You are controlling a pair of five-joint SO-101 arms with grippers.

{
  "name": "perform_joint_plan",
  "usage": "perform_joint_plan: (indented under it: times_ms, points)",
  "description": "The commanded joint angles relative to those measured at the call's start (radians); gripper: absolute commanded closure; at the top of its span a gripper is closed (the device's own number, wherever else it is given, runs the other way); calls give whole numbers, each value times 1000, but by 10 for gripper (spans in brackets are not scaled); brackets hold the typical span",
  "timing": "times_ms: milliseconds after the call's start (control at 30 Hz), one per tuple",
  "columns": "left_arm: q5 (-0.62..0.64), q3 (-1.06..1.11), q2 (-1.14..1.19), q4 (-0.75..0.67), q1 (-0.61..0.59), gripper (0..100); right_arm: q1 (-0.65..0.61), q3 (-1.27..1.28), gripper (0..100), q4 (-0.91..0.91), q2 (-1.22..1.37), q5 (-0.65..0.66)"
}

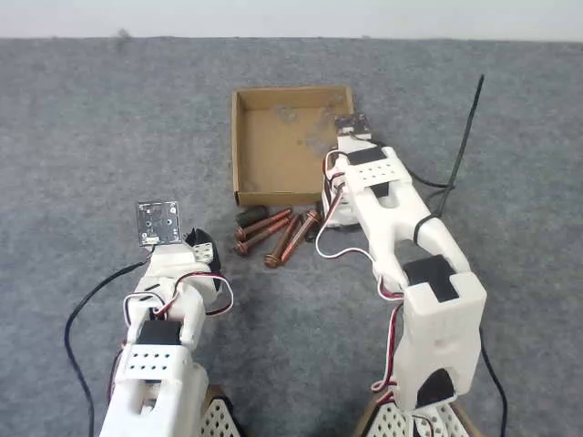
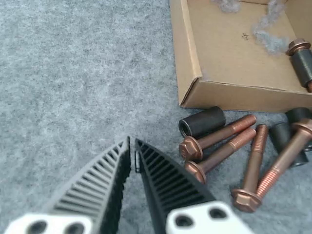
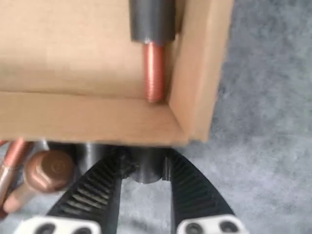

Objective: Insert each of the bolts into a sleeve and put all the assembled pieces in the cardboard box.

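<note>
Several copper bolts [image 2: 222, 146] lie loose on the grey carpet just in front of the cardboard box [image 1: 244, 146], with a black sleeve [image 2: 201, 122] beside them. One bolt in a sleeve [image 3: 153, 48] rests inside the box [image 3: 97, 117] at its near corner, and it shows too as the assembled piece [image 2: 302, 58]. My right gripper [image 3: 144, 158] stands at that corner outside the box, shut on a black sleeve [image 3: 144, 171] on the carpet. My left gripper [image 2: 132, 146] is shut and holds nothing, hovering over bare carpet beside the bolts [image 1: 273, 232].
Two more black sleeves [image 2: 287, 139] lie among the bolts near the box front. A black cable [image 1: 465, 137] runs over the carpet right of the right arm [image 1: 401, 228]. Open carpet spreads to the left of the box and behind it.
</note>
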Motion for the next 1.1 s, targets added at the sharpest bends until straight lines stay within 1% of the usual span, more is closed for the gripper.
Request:
perform_joint_plan:
  times_ms: [0,133,400,567,667,733,833,933,1067]
  points:
    - [-9,-13,-20,-31,3,988,-5,-32,991,99,-94,44]
    - [-9,-13,-20,-31,3,988,25,77,991,131,-209,44]
    - [-9,-13,-20,-32,3,988,124,445,991,-7,-527,44]
    - [-9,-13,-20,-32,3,988,234,598,990,-59,-650,52]
    - [-9,-13,-20,-32,3,988,323,629,989,-54,-667,60]
    - [-9,-13,-20,-32,3,988,360,638,988,-50,-651,120]
    - [-9,-13,-20,-32,5,988,372,658,987,-58,-615,204]
    - [-9,-13,-20,-31,5,988,372,657,982,-59,-590,222]
    - [-9,-13,-20,-29,5,988,375,655,902,-58,-591,222]
